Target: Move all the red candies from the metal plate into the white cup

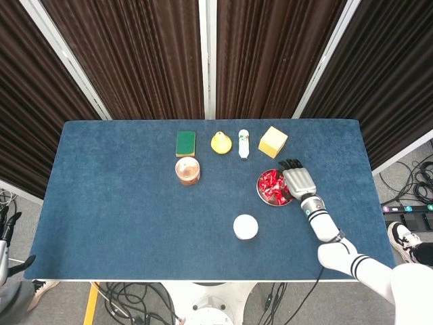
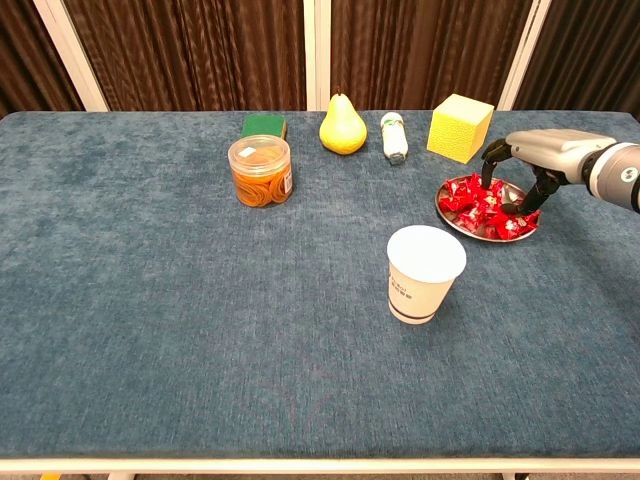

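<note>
the red candies (image 2: 487, 208) lie heaped in the metal plate (image 2: 447, 214), right of the white cup (image 2: 425, 272). they are likely light, crinkly-wrapped and slippery; pinch one by its wrapper. the right hand (image 2: 520, 172) is poised palm-down over the plate, fingers curled toward the heap; contact cannot be confirmed. the left hand (image 1: 5, 233) is barely visible and its pose unclear.
</note>
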